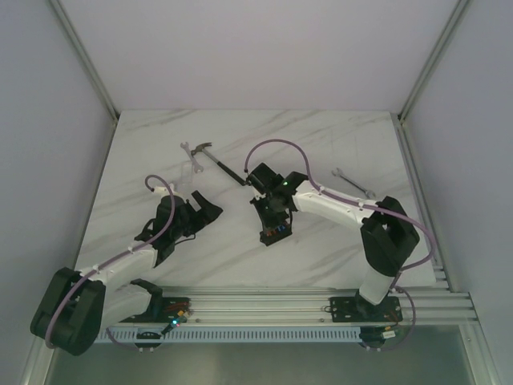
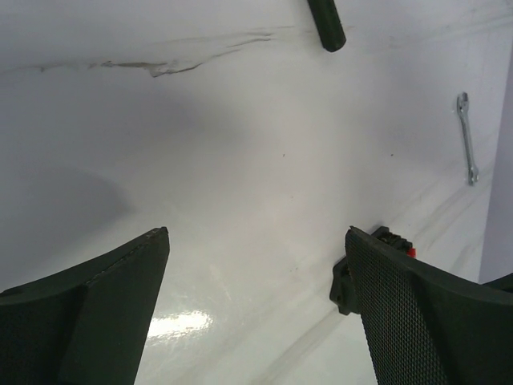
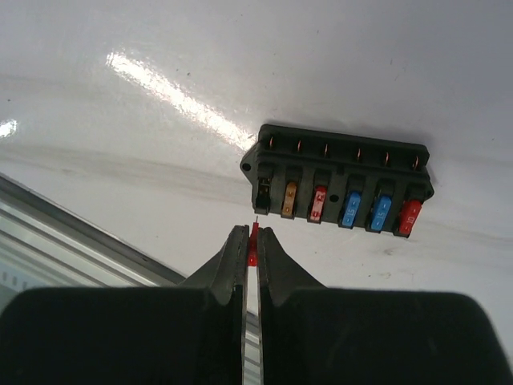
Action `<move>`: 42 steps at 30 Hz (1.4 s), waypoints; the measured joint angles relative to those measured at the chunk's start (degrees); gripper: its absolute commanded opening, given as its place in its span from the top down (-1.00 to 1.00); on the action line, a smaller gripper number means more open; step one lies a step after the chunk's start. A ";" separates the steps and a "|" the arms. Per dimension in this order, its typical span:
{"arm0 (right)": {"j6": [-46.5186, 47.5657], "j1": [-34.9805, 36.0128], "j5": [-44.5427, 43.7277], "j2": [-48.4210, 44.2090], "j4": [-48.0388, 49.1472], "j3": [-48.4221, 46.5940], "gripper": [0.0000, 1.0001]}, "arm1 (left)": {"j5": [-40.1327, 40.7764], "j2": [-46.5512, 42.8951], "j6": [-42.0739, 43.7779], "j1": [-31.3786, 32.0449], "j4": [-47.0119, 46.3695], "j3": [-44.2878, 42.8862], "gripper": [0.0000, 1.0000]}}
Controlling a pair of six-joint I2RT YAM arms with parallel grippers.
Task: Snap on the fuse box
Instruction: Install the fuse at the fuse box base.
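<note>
Marble table: fuse box just beyond right hand

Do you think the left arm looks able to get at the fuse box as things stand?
Probably yes, from the side: only bare table separates its open fingers from the fuse box. The right fingers, shut on a red fuse, hover just by it, so the top looks crowded.
</note>
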State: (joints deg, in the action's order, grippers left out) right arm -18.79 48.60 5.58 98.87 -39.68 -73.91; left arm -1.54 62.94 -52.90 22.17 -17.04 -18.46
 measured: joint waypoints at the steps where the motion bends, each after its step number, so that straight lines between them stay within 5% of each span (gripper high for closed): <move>1: 0.00 0.15 -0.31 0.46 -0.13 -0.28 1.00 | 0.00 0.00 0.31 -0.09 0.35 0.00 -1.00; 42: 0.00 1.77 -3.52 6.69 -0.46 -2.89 1.00 | -0.17 1.03 3.54 -2.32 3.39 -0.02 -1.00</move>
State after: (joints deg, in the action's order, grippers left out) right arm -18.79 50.37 2.07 105.56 -40.14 -76.79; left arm -1.72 63.96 -49.36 19.86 -13.65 -18.48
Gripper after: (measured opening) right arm 0.080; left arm 0.998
